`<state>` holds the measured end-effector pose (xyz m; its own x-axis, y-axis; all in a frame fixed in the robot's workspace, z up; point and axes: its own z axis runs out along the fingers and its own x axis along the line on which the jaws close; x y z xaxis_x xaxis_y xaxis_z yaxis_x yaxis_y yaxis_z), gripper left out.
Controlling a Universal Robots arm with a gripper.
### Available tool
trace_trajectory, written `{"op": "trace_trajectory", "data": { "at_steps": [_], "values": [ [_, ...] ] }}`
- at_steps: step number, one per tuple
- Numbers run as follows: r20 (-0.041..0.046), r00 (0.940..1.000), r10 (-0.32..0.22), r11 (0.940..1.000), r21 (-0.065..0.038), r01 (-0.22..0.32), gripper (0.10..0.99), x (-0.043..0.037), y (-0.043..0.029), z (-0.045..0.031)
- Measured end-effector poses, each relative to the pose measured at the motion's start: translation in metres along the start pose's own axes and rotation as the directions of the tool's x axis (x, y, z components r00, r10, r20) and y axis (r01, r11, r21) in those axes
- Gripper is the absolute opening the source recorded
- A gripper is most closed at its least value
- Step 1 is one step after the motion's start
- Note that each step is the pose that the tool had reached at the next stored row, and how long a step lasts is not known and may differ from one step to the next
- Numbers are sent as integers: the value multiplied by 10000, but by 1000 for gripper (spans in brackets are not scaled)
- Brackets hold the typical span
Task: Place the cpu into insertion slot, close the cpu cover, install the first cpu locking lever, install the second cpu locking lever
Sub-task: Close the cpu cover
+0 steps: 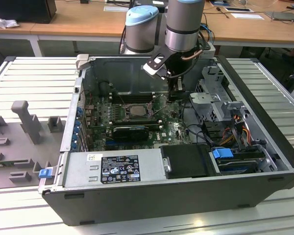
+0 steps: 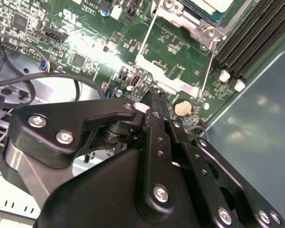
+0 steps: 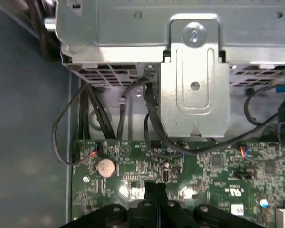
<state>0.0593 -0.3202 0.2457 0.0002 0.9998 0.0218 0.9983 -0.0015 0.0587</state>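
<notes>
Right at my fingertips, my gripper (image 2: 154, 97) is clenched tight. Its two black fingers are pressed together, and I can see nothing held between them. It hangs low over the green board (image 3: 213, 166), close to it. I cannot tell if it touches.

Just beside the tips sits a little round coin battery (image 2: 182, 108).

A bit farther along the board, in the second wrist view, is a corner of the insertion slot (image 1: 137, 108). The cpu cover (image 2: 183, 21) is the shiny metal frame there, and it looks to be lying flat on the slot. Through its window I see a pale flat square with a green edge. I take that for the cpu (image 2: 205, 4), sitting in the slot, though I can see just a small bit of it. Past the slot run the long black memory slots (image 2: 247, 33).

On the other side of me stands a grey metal cage (image 3: 194, 95) with black wires under it.

From far off, in the exterior view, I am down inside the open computer case (image 1: 152, 196). The slot lies toward the exterior view's left of my tips, near but apart. So I hang between the slot and the cage.
</notes>
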Motion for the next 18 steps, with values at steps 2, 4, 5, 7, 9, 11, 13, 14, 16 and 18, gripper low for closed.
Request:
{"op": "trace_trajectory", "data": {
  "at_steps": [2,4,5,7,9,11,13,14,16,18],
  "values": [
    [-1,10000,-10,10000,37,10,106,0,0,27],
    [1,10000,-5,9999,160,5,106,-1,-10,27],
    [-2,10000,-6,9998,198,6,106,-1,-18,26],
    [-3,10000,-6,9998,217,6,106,-1,-44,21],
    [-4,10000,-7,9998,218,8,106,0,-87,17],
    [-4,10000,-7,9998,217,7,106,0,-123,15],
    [-3,10000,-5,9998,218,5,106,-1,-153,12],
    [-4,10000,-6,9998,217,6,106,-1,-160,12],
    [-3,10000,-6,9998,217,6,106,-1,-166,12],
    [-4,10000,-7,9998,217,7,106,0,-178,11]
  ]
}}
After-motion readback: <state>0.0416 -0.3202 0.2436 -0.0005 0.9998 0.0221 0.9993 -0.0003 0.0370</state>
